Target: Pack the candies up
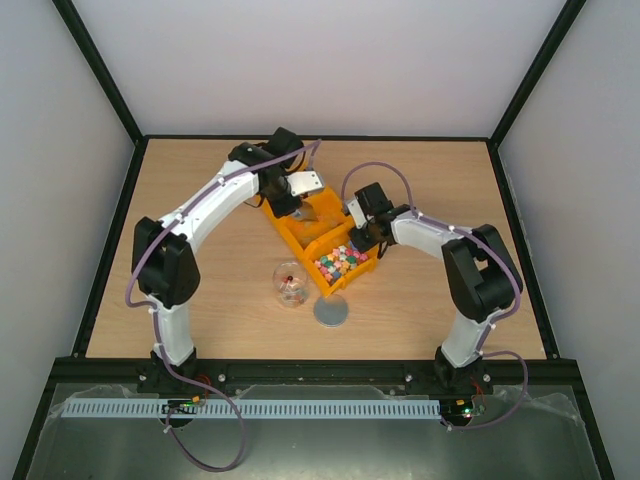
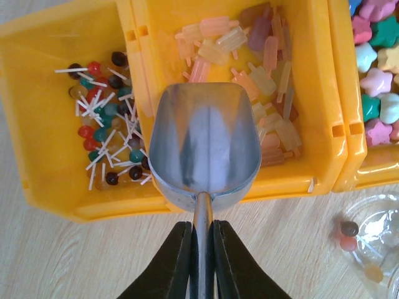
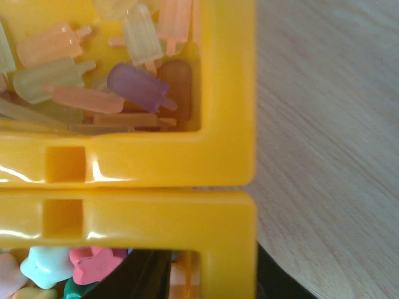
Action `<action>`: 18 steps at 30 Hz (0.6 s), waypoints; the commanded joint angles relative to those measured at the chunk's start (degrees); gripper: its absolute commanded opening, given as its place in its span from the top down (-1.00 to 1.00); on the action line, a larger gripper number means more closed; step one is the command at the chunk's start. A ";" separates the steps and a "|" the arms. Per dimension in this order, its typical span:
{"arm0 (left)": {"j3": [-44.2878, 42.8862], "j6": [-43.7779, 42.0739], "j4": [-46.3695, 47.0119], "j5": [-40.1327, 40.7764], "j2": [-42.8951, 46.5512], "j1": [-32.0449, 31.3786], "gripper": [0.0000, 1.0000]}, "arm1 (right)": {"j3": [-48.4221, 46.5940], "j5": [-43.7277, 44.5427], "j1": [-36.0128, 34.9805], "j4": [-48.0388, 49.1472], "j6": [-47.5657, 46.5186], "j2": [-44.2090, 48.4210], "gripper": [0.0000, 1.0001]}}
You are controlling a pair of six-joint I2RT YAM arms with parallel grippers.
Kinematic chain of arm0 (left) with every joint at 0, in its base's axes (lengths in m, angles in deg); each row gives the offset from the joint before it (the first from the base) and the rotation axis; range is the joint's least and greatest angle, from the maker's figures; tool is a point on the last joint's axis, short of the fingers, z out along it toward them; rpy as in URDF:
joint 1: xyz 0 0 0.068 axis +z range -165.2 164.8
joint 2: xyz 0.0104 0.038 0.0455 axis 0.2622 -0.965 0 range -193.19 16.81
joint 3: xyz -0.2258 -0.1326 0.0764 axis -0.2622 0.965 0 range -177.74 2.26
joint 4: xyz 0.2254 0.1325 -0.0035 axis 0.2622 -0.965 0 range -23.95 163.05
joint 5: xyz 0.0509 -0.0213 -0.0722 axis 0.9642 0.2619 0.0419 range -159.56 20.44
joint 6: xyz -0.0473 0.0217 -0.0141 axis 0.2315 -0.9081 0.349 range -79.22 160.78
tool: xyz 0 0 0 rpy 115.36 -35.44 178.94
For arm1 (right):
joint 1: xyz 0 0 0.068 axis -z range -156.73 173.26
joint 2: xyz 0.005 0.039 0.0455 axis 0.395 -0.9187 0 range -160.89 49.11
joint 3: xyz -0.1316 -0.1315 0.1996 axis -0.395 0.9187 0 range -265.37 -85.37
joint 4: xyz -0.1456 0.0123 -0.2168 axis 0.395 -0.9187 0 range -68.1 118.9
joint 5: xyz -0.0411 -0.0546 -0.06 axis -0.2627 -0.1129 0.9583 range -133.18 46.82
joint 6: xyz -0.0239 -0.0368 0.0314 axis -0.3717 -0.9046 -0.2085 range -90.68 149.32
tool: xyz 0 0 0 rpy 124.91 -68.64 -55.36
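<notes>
The left tool (image 2: 201, 229) is clamped tight on the thin stem of a smooth metal scoop (image 2: 206, 137). The scoop hangs over glossy yellow plastic bins (image 2: 37, 68) near the middle of the wood-grain table (image 1: 450, 180). The bins hold the candies (image 2: 268, 62): stick-ended balls, translucent ice-lolly shapes and pastel stars. The right tool (image 1: 361, 240) straddles a bin rim; I cannot tell whether it is gripping.

Candies (image 1: 340, 262) in 3 yellow bins (image 2: 37, 187): dark/red lollipops (image 2: 106, 124), pastel popsicles (image 2: 265, 50), pastel stars (image 2: 377, 81); few in clear cup (image 2: 383, 215).
</notes>
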 commanded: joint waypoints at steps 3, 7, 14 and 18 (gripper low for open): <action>0.84 3.98 5.41 -1.31 4.83 2.66 0.95 | -3.24 -2.67 1.03 -4.76 3.79 -2.77 0.66; 1.47 6.02 7.80 -3.37 6.87 5.08 0.95 | -3.24 -6.94 4.16 -4.39 4.32 -1.90 0.96; 2.37 9.33 11.77 -8.82 9.62 7.72 0.95 | -5.10 -22.25 10.65 -5.42 5.03 -3.08 0.97; 3.33 10.11 12.96 -10.60 10.68 8.30 0.95 | -5.49 -31.63 13.67 -5.65 6.41 -4.98 0.97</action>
